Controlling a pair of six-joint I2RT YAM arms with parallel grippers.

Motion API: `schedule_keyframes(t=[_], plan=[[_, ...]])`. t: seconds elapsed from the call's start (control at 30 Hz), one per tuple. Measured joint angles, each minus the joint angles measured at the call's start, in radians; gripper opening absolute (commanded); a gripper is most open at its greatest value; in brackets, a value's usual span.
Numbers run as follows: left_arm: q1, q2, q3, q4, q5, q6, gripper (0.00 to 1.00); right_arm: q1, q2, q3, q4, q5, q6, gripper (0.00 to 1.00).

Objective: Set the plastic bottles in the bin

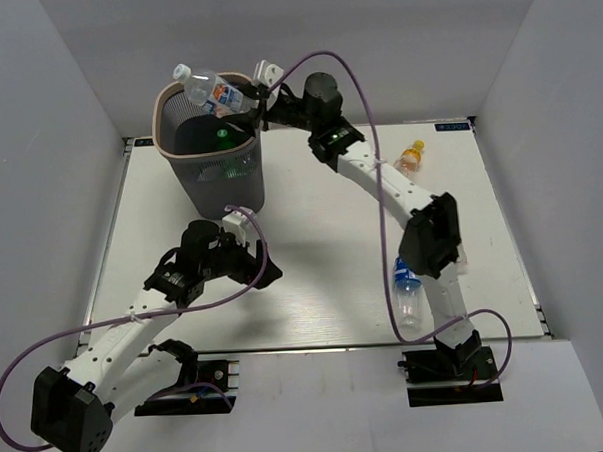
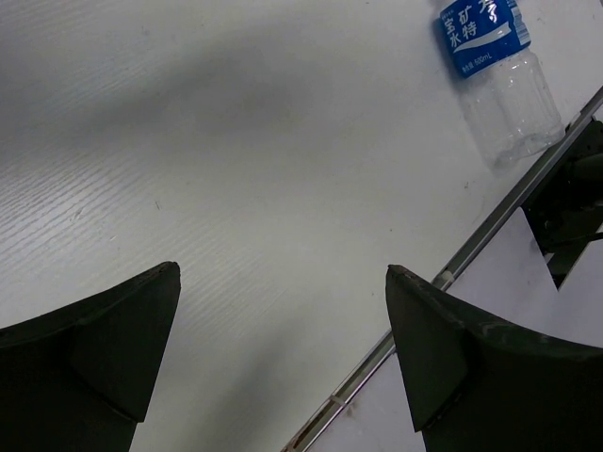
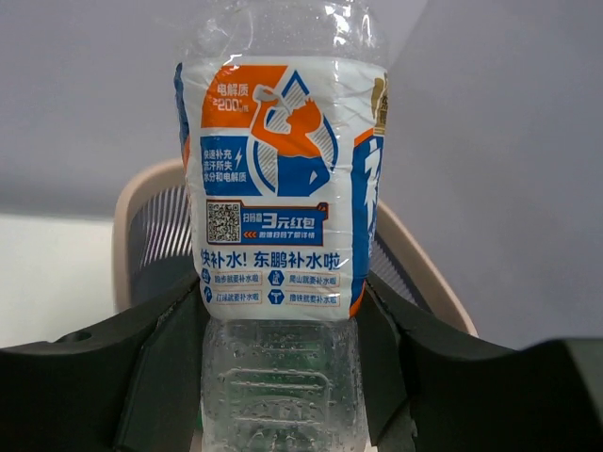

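My right gripper (image 1: 246, 106) is shut on a clear bottle with a white, blue and orange label (image 1: 207, 88), held on its side over the mouth of the dark mesh bin (image 1: 219, 165) with the beige rim. In the right wrist view the bottle (image 3: 278, 217) fills the middle between my fingers (image 3: 165, 358), with the bin's rim (image 3: 127, 217) behind it. A green bottle (image 1: 222, 137) lies inside the bin. My left gripper (image 1: 269, 272) is open and empty, low over the table. A clear blue-labelled bottle (image 1: 408, 296) lies near the front right, also in the left wrist view (image 2: 495, 66). A small orange bottle (image 1: 412, 156) lies at the back right.
The table's front metal edge (image 2: 452, 273) runs across the lower right of the left wrist view. The right arm's base block (image 2: 575, 188) stands past that edge. Grey walls close in the back and both sides. Purple cables loop along both arms.
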Motion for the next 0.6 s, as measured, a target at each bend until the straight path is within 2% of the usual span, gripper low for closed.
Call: schedule_keyframes(t=[0.03,0.1,0.13,0.17,0.2,0.23,0.43,0.53,0.57,0.6], plan=[[-0.001,0.002,0.0,0.001,0.002,0.0,0.99,0.007,0.047,0.048,0.035,-0.004,0.023,0.03],[-0.006,0.008,0.0,0.001,0.005,0.0,0.99,0.021,0.135,0.142,0.089,-0.006,0.066,0.09],[-0.007,0.011,0.0,0.002,0.005,0.0,0.99,0.027,0.159,0.162,0.114,-0.006,0.082,0.18],[-0.009,0.017,0.0,0.004,0.006,0.0,0.99,0.037,0.182,0.164,0.149,-0.006,0.108,0.82],[-0.01,0.025,0.0,0.008,0.007,0.0,0.99,0.038,0.183,0.164,0.151,-0.006,0.111,0.83],[-0.013,0.034,0.0,0.015,0.008,-0.002,0.99,0.042,0.187,0.161,0.159,0.0,0.13,0.9],[-0.054,0.175,0.063,0.084,0.009,-0.015,0.99,0.04,0.192,0.157,0.188,0.034,0.171,0.9],[-0.09,0.275,0.13,0.13,0.006,-0.015,0.99,0.019,0.183,0.158,0.15,0.072,0.173,0.9],[-0.1,0.302,0.151,0.143,0.005,-0.016,0.99,0.009,0.173,0.158,0.123,0.096,0.169,0.79],[-0.114,0.33,0.174,0.156,-0.001,-0.017,0.99,-0.005,0.157,0.156,0.074,0.136,0.161,0.32]])
